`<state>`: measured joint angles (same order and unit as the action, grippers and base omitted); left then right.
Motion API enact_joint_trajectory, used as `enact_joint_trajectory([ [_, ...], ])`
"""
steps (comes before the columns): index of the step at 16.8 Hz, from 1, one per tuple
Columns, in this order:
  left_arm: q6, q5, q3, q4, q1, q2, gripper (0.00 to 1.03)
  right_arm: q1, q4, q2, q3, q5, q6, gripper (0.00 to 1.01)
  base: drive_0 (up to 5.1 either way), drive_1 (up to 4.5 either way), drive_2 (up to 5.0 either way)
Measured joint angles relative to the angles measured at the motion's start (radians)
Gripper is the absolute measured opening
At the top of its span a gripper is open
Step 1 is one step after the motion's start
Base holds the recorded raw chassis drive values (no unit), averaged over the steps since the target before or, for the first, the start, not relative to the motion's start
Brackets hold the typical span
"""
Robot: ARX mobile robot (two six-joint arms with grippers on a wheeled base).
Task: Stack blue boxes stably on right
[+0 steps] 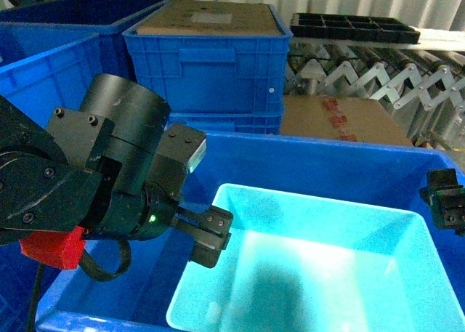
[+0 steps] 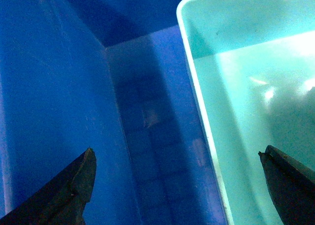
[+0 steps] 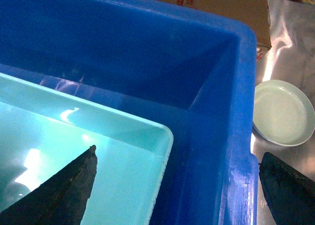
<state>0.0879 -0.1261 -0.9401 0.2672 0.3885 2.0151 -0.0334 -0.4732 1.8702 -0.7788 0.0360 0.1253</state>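
My left fingers [image 2: 177, 185] hang spread and empty astride the left rim of the glossy turquoise plastic tub [image 1: 327, 274], which sits inside the big royal-blue plastic crate [image 3: 231, 136]. My right fingers [image 3: 177, 185] are likewise released over its far corner. Nothing gripped; stacking remains ahead, I judge.

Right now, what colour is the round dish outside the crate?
Pale mint green dish; seen only in right wrist view.

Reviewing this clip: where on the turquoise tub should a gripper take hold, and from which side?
Probably the rim, from above. The turquoise tub sits inside a bigger blue crate, so its sloping walls are hard to reach from the side. The left gripper, open, already straddles the tub's left rim; the right gripper, also open, is over the far right corner, where a gap to the crate wall leaves room for a finger.
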Motion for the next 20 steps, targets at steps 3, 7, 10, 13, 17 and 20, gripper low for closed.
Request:
enact_joint_trajectory([
  [3, -0.002, 0.023, -0.002, -0.02, 0.01, -0.006, 0.98, 0.0, -0.014, 0.0, -0.005, -0.004, 0.0, 0.98, 0.0, 0.0, 0.0],
  [7, -0.01, 0.033, -0.014, -0.024, 0.021, -0.031, 0.98, 0.0, -0.024, -0.003, -0.032, -0.005, -0.001, 0.98, 0.0, 0.0, 0.0],
  [10, -0.021, 0.045, -0.021, -0.043, 0.023, -0.056, 0.98, -0.007, -0.027, -0.022, -0.056, -0.013, -0.011, 0.98, 0.0, 0.0, 0.0],
  [13, -0.04, 0.092, -0.073, -0.073, 0.019, -0.172, 0.98, -0.034, -0.021, -0.088, -0.113, -0.011, -0.051, 0.98, 0.0, 0.0, 0.0],
  [17, -0.063, 0.123, -0.05, -0.097, -0.014, -0.4, 0.98, -0.049, 0.01, -0.196, -0.172, 0.023, -0.089, 0.98, 0.0, 0.0, 0.0],
  [20, -0.061, 0.156, 0.051, -0.148, -0.052, -0.612, 0.98, -0.092, 0.031, -0.344, -0.176, 0.061, -0.121, 0.98, 0.0, 0.0, 0.0],
])
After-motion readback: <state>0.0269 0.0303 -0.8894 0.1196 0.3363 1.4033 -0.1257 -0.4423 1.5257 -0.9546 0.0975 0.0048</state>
